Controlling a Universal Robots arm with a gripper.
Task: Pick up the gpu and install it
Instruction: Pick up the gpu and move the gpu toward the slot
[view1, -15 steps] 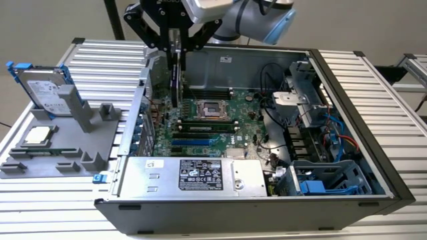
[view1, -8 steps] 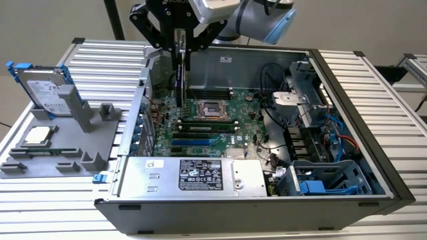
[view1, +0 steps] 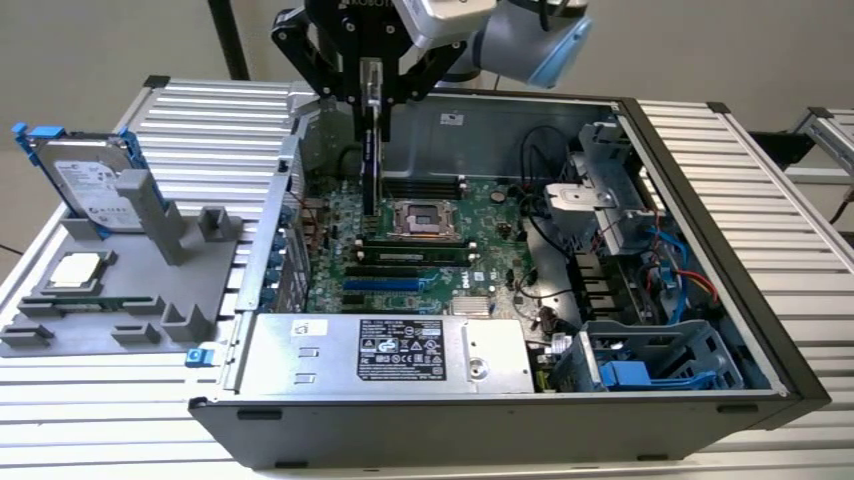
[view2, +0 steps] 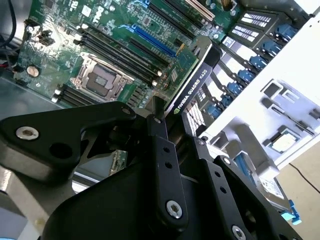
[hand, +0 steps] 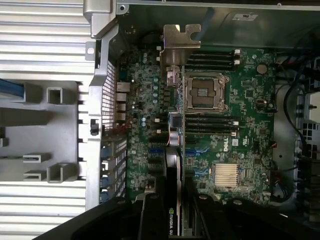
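The gpu (view1: 375, 150) hangs edge-on from my gripper (view1: 372, 100), which is shut on its upper edge, above the open computer case. It hovers over the green motherboard (view1: 427, 255), close to the empty processor socket (view1: 423, 216) and apart from the blue slots (view1: 384, 284). In the second wrist view the gpu's black cooler face (view2: 194, 92) sits between my black fingers (view2: 159, 137). In the first wrist view the gpu's silver bracket (hand: 180, 37) and thin card edge (hand: 174, 150) run above the board, with my gripper (hand: 173, 200) clamped on it.
The case walls (view1: 707, 250) ring the board. A silver power supply (view1: 387, 352) lies at the case front, with cables and a drive cage (view1: 667, 360) at the exterior view's right. Outside, a grey fixture (view1: 107, 300) holds a hard drive (view1: 87, 185) and a processor (view1: 74, 272).
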